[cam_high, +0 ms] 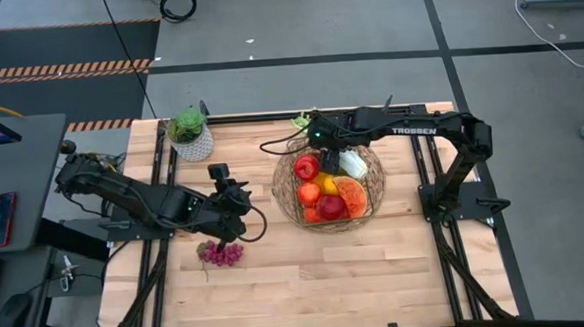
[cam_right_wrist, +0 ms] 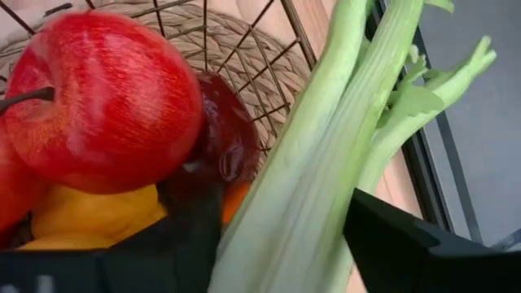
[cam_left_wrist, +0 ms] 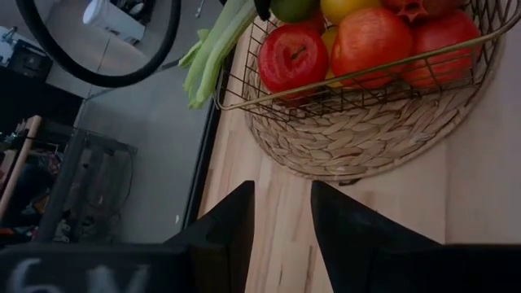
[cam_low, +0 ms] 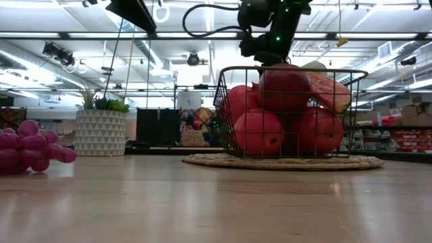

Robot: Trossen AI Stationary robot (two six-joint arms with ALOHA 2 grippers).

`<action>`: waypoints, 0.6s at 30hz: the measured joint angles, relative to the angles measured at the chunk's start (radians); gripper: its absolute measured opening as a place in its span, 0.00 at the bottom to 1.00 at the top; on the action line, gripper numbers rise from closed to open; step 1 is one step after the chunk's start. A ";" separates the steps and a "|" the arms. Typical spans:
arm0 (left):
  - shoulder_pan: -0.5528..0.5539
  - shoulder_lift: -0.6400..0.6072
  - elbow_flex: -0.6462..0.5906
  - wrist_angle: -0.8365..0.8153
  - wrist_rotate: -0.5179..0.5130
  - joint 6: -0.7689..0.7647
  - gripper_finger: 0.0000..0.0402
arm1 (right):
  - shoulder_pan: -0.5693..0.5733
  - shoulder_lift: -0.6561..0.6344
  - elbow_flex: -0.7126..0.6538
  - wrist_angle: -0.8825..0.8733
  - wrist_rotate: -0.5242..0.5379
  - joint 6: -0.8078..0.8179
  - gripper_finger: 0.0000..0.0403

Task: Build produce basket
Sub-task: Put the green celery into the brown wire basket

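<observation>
The wire basket (cam_high: 379,194) stands on a round woven mat at mid-table, holding red apples (cam_right_wrist: 106,98), an orange, a yellow fruit and a watermelon slice (cam_high: 351,195). A long green-white celery stalk (cam_right_wrist: 326,146) lies slanted over the basket's far-left rim, and my right gripper (cam_right_wrist: 281,224) is closing on it from above. My left gripper (cam_left_wrist: 282,203) hovers left of the basket, narrowly open with nothing between its fingers. Purple grapes (cam_high: 221,252) lie on the table near it. My right gripper has the celery's pale green stalk (cam_right_wrist: 285,203) between its two fingers, which lie across it. The fingers slant down from above at the basket's far-left rim. The celery's leafy end (cam_high: 300,121) sticks out past the rim and its white end (cam_high: 352,163) rests on the fruit.
A small green plant in a white patterned pot (cam_high: 190,134) stands at the table's far left. Bare wood lies in front of the basket and toward the near edge. Black frame rails run along both sides of the table.
</observation>
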 joint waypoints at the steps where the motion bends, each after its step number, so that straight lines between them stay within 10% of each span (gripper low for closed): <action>1: 0.000 0.000 0.000 0.000 0.000 0.000 0.32 | 0.000 -0.001 0.000 -0.002 0.001 0.002 0.58; 18: 0.000 0.000 0.000 0.005 0.000 -0.001 0.32 | 0.028 -0.029 0.175 -0.088 -0.007 -0.139 0.15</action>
